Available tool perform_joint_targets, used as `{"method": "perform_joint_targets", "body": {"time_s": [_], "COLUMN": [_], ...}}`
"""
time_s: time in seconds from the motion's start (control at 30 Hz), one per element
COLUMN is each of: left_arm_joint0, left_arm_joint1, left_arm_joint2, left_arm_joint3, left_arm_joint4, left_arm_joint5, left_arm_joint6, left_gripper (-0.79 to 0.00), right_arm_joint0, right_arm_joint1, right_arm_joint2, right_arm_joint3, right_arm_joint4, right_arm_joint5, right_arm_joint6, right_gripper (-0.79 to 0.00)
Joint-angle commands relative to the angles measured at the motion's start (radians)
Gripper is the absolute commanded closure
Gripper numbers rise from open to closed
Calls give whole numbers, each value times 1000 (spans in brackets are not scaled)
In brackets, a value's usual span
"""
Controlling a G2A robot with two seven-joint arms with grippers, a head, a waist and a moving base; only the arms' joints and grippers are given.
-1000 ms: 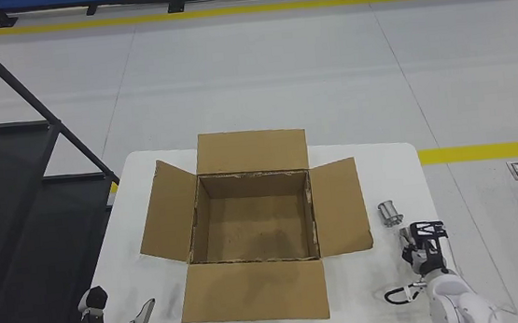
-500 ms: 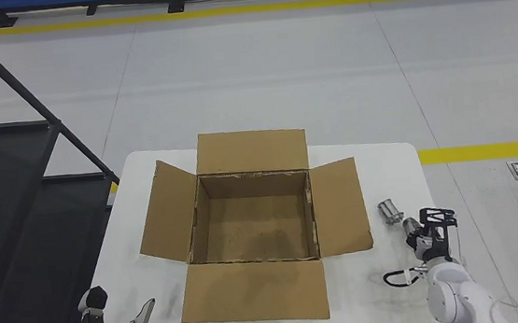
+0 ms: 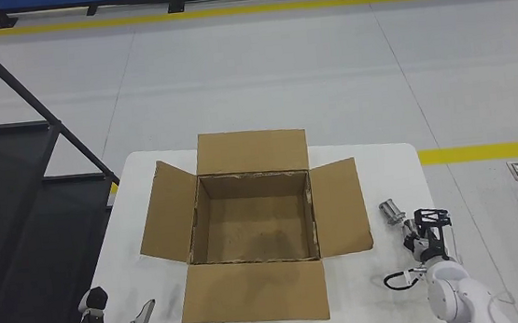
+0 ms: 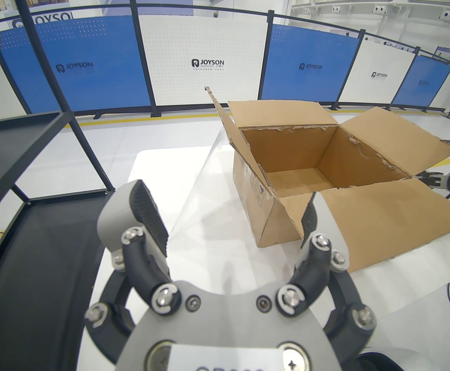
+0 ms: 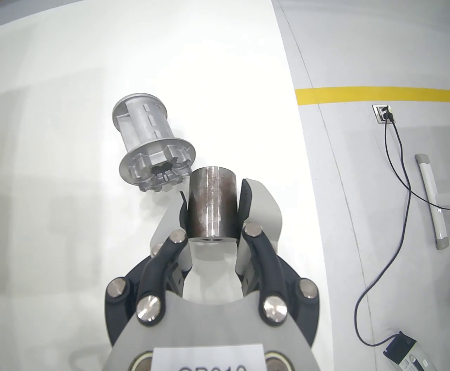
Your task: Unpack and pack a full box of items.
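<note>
With our right gripper (image 5: pixel 214 202) clamped on the steel cylinder (image 5: pixel 211 219) at the top view's lower right, just beside the cast spool (image 5: pixel 153 144), we should lift straight up before crossing to the box (image 3: pixel 251 228), left gripper (image 4: pixel 228 210) spread wide.

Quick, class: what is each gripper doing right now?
Left gripper: open, holding nothing.
Right gripper: closed on a metal cylinder.
</note>
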Motion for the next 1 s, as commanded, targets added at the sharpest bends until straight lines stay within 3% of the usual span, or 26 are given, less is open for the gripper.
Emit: {"method": "perform_joint_targets", "body": {"time_s": [0.0, 0.33, 0.6, 0.97], "left_arm_joint0": [0, 0, 0, 0], "left_arm_joint1": [0, 0, 0, 0], "left_arm_joint2": [0, 0, 0, 0], "left_arm_joint3": [0, 0, 0, 0], "left_arm_joint4": [0, 0, 0, 0], "left_arm_joint5": [0, 0, 0, 0], "left_arm_joint6": [0, 0, 0, 0], "left_gripper": [-785, -785, -785, -785], "right_arm_joint0": [3, -25, -84, -161], "right_arm_joint1": [1, 3, 14, 32], "right_arm_joint2": [1, 24, 76, 105], "right_arm_joint3": [8, -2, -63, -213], "right_arm_joint4": [-2, 34, 97, 43], "right_arm_joint5": [-3, -32, -142, -220], "right_arm_joint6": [2, -66, -77, 89], "right_gripper": [0, 0, 0, 0]}}
